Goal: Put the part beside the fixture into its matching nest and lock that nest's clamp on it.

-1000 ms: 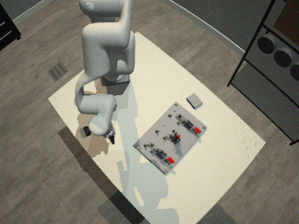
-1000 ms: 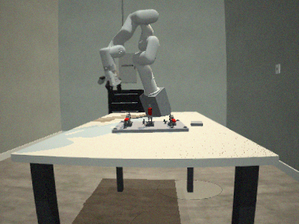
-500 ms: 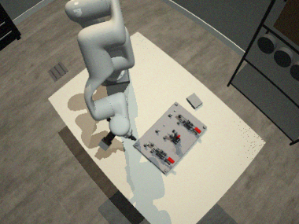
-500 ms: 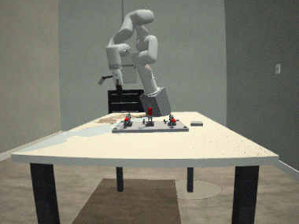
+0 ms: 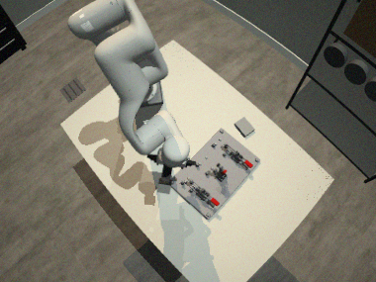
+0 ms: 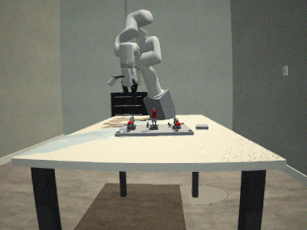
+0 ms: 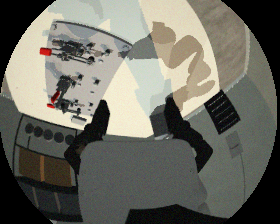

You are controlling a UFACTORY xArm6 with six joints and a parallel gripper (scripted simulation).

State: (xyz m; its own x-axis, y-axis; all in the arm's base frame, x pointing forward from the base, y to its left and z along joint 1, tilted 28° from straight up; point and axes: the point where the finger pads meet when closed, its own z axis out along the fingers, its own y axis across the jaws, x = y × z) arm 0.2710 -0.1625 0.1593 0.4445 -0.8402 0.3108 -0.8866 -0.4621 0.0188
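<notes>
The grey part (image 5: 244, 127) (image 6: 201, 126) lies flat on the table beside the far corner of the fixture plate (image 5: 208, 151) (image 6: 161, 132) (image 7: 113, 60). The plate carries three nests with red-handled clamps. The middle clamp's handle (image 5: 223, 171) (image 6: 153, 113) stands upright. The handles of the outer clamps (image 5: 248, 163) (image 5: 215, 201) lie low. My gripper (image 5: 165, 171) (image 6: 130, 89) (image 7: 136, 105) is open and empty. It hangs high above the table, over the plate's edge on the arm's side, far from the part. The part shows in the wrist view.
The arm's base (image 5: 150, 97) (image 6: 163, 103) stands on the white table (image 5: 208, 90) (image 6: 161, 150) behind the plate. A dark rack (image 5: 336, 80) stands off the table's right side. A black cabinet (image 6: 127, 102) stands behind the table.
</notes>
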